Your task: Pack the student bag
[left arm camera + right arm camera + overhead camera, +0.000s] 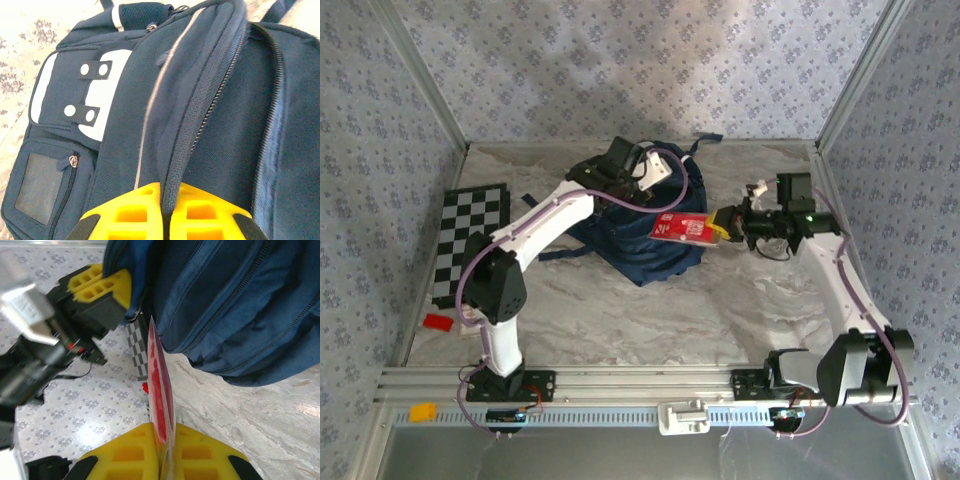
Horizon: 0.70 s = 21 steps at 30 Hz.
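Note:
The student bag (pixel 638 240) is a navy backpack lying in the middle of the table. Its white patches and front pocket are visible on the bag (pixel 65 100) in the left wrist view. My left gripper (pixel 167 212) is shut on the bag's zippered opening rim, partway along the rim. Its yellow fingers (pixel 102 282) pinch that fabric edge. My right gripper (pixel 165 440) is shut on a flat red packet (pixel 161 385), seen edge-on. It holds the red packet (pixel 682 228) over the bag's right side, with the gripper (pixel 715 226) just right of it.
A black-and-white checkered board (pixel 470 245) lies at the left edge, also seen past the packet (pixel 136 347). A small red block (pixel 438 322) sits near the left arm's base. An orange piece (pixel 421 411) rests on the front rail. Patterned walls enclose three sides.

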Tool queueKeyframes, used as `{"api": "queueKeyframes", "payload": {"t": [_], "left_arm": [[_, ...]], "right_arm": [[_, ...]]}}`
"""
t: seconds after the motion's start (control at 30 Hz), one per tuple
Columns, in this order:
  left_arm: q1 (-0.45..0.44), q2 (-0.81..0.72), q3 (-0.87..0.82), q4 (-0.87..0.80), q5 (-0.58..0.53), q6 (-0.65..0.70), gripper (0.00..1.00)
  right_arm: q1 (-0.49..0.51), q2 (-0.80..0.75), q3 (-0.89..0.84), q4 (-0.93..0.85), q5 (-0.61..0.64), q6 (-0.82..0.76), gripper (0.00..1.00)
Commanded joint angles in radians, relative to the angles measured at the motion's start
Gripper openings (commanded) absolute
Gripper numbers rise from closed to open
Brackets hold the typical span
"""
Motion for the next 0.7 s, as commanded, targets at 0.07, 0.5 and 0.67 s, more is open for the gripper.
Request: {"api": "queueKeyframes", "payload": {"t": [0.07,0.5,0.67], "left_arm": [[0.019,-0.128,-0.034,0.033,0.117,0.079,0.00],[0.059,-0.202,-0.088,0.052,0.244,0.041,0.00],[0.062,-0.190,-0.079,0.036,0.238,0.032,0.00]], "right_arm": [[0.095,0.126,0.102,0.099,0.082,0.091,0.00],[0.202,0.442,0.323,0.195,0.120,0.148,0.14],[0.193,0.475,0.402,0.049,0.168,0.031,0.39]]}}
